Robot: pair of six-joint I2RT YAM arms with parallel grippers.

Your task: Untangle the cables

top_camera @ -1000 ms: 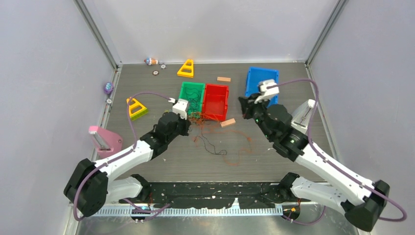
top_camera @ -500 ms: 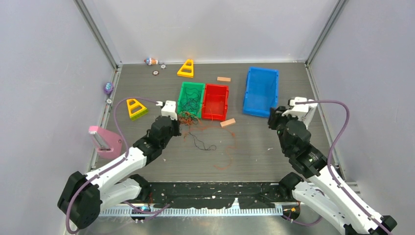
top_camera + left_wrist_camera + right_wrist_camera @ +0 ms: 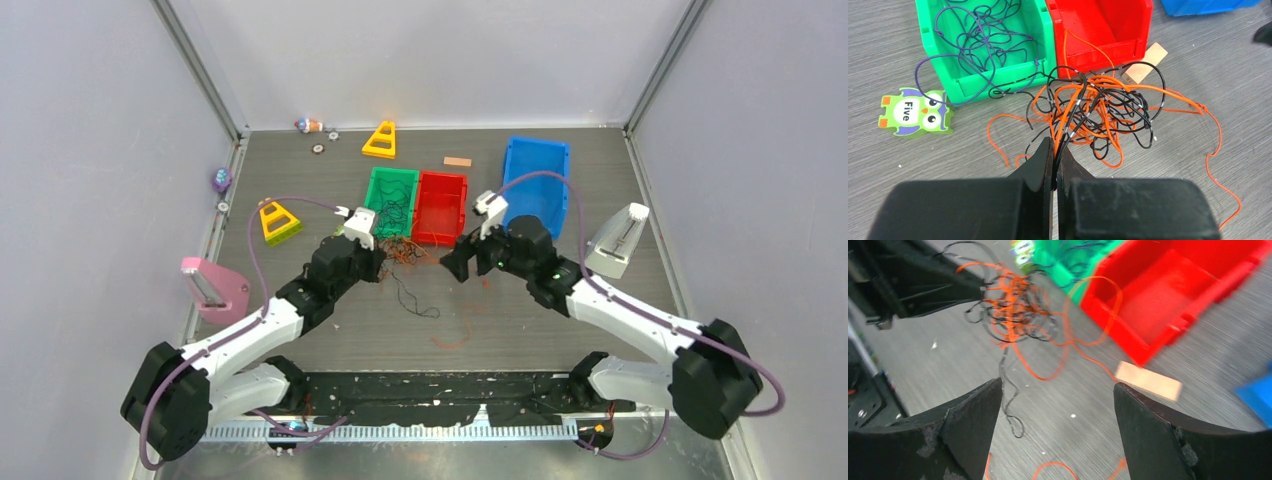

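Note:
The cables (image 3: pixel 405 250) form a tangled clump of thin orange and black strands in front of the green bin (image 3: pixel 372 200) and red bin (image 3: pixel 445 190). In the left wrist view my left gripper (image 3: pixel 1055 150) is shut on a few orange and black strands at the near side of the cables (image 3: pixel 1093 110). My right gripper (image 3: pixel 1058 390) is open, nothing between its fingers, hovering just right of the cables (image 3: pixel 1018 310). A loose black strand (image 3: pixel 412 300) and an orange one (image 3: pixel 455 335) trail toward me. Dark cables (image 3: pixel 983 50) lie in the green bin.
A blue bin (image 3: pixel 535 185) stands at the right rear. A wooden block (image 3: pixel 1148 380) lies by the red bin's front corner, another (image 3: pixel 457 161) behind it. An owl card (image 3: pixel 910 111), two yellow triangles (image 3: pixel 278 220) (image 3: pixel 381 140), a pink holder (image 3: pixel 212 287) and a white holder (image 3: pixel 618 240) lie around.
My right arm has swung in from the right side to the clump and its gripper has opened. The left gripper stayed shut on the strands, shifting slightly right.

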